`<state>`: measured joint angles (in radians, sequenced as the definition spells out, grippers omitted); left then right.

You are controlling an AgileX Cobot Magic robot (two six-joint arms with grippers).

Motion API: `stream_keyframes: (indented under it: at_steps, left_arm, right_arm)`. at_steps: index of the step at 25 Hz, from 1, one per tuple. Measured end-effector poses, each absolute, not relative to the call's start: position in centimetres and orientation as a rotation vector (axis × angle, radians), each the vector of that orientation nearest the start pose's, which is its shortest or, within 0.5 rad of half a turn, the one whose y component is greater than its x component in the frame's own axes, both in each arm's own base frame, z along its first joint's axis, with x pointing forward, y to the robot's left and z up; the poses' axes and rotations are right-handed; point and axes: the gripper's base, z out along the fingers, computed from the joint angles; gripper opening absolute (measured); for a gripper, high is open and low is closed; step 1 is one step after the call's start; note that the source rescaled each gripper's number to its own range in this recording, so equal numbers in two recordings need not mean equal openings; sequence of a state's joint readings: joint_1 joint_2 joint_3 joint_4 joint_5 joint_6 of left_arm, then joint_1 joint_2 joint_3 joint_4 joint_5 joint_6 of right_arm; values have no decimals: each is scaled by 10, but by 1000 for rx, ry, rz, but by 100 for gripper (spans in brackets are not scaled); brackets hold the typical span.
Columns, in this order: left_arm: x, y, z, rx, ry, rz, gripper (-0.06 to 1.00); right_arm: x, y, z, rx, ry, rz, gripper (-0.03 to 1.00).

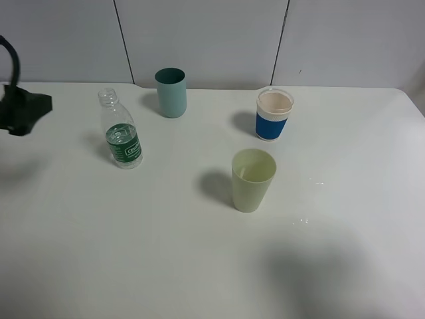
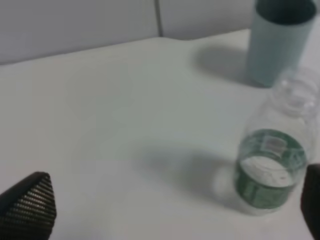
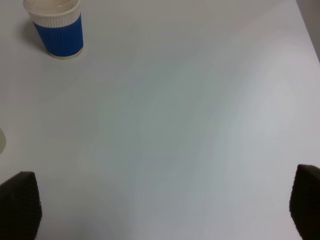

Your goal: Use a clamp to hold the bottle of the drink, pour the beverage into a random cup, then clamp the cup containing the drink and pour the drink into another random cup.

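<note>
We find the bottle upright on the counter, its green label too blurred to read. Just behind it stands the teal cup. To its right, well apart, are the blue-banded white cup and the pale yellow-green cup — open counter between them. The left tool and right tool both spread wide, empty.

The left pincer is held with its jaws spread wide, and its dark ribbed fingertips are seen at opposite edges of the left wrist view. A black part of the left arm is caught at the far left edge of the high view, with a dark cable curved above it. The right pincer is likewise opened fully, pointed more forward than down.
</note>
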<state>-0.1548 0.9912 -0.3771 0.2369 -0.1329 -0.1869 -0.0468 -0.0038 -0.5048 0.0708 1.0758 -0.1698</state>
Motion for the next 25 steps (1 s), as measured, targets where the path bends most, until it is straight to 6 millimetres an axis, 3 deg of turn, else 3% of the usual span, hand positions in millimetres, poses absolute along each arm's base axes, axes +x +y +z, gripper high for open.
stream_keyframes:
  at_steps: [6, 8, 10, 16, 25]
  left_arm:
    - [151, -18, 302, 162, 1918, -14, 100]
    - [124, -12, 330, 110, 1874, -17, 100]
    - [114, -10, 339, 93, 1853, -27, 100]
    - [75, -3, 356, 51, 1813, -36, 100]
    - [28, 11, 345, -130, 1865, 77, 100]
  right_arm:
    - [-7, 6, 278, -130, 2045, -50, 100]
    - [-7, 6, 278, -130, 2045, -50, 100]
    - [-7, 6, 278, -130, 2045, -50, 100]
    - [-7, 6, 278, -130, 2045, -50, 100]
    - [-7, 6, 278, -130, 2045, -50, 100]
